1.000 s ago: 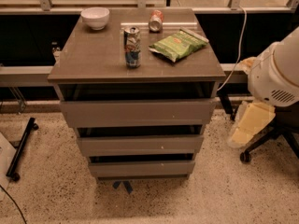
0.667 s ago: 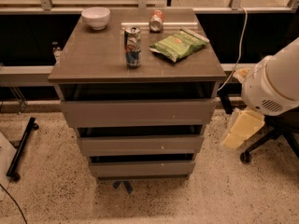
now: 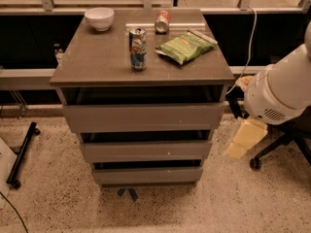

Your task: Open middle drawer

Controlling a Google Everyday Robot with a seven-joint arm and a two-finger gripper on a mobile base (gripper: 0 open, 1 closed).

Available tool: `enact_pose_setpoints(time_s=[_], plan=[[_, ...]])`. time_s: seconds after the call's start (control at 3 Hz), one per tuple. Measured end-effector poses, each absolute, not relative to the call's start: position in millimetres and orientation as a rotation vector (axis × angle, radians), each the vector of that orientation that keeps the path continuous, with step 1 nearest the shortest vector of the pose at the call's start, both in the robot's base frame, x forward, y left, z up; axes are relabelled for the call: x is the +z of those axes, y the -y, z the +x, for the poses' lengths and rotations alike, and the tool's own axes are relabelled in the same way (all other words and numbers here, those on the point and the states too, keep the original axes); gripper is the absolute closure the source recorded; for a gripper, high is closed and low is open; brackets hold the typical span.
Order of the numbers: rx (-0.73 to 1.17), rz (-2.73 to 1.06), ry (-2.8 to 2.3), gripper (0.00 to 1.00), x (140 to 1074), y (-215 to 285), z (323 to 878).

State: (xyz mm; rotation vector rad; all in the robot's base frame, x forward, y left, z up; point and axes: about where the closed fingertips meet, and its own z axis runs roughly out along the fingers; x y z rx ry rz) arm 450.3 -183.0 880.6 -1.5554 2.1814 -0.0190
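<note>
A grey-brown cabinet [image 3: 97, 57] stands in the middle with three flat, handleless drawer fronts. The middle drawer [image 3: 146, 151] has the medium-height front. It lies below the tallest top front [image 3: 143, 118] and above the shallowest bottom front [image 3: 148, 175]. It looks shut, with a dark gap above it. My gripper [image 3: 245, 139], pale yellow, hangs below my white arm [image 3: 284, 89]. It is to the right of the cabinet, level with the middle drawer and apart from it.
On the cabinet top are a white bowl [image 3: 99, 18], an upright can [image 3: 138, 49], a can on its side [image 3: 162, 21] and a green chip bag [image 3: 184, 45]. A chair base [image 3: 277, 147] is at right, a black stand leg [image 3: 22, 154] at left.
My arm and gripper have moved left and a little down, closer to the cabinet's right side. The drawers and the things on top have not moved.
</note>
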Motion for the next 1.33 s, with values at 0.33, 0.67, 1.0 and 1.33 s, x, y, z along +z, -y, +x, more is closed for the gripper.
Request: enact_pose_setpoints(time_s=[0.33, 0.67, 1.0, 1.33], plan=[[-0.032, -1.573, -2.175, 0.00, 855.9, 167.9, 451.0], [-0.039, -1.577, -2.170, 0.00, 815.9, 152.4, 458.0], [-0.050, -1.573, -2.178, 0.00, 789.1, 148.3, 465.6], [-0.012, -1.509, -2.201, 0.00, 728.9, 151.0, 487.3]])
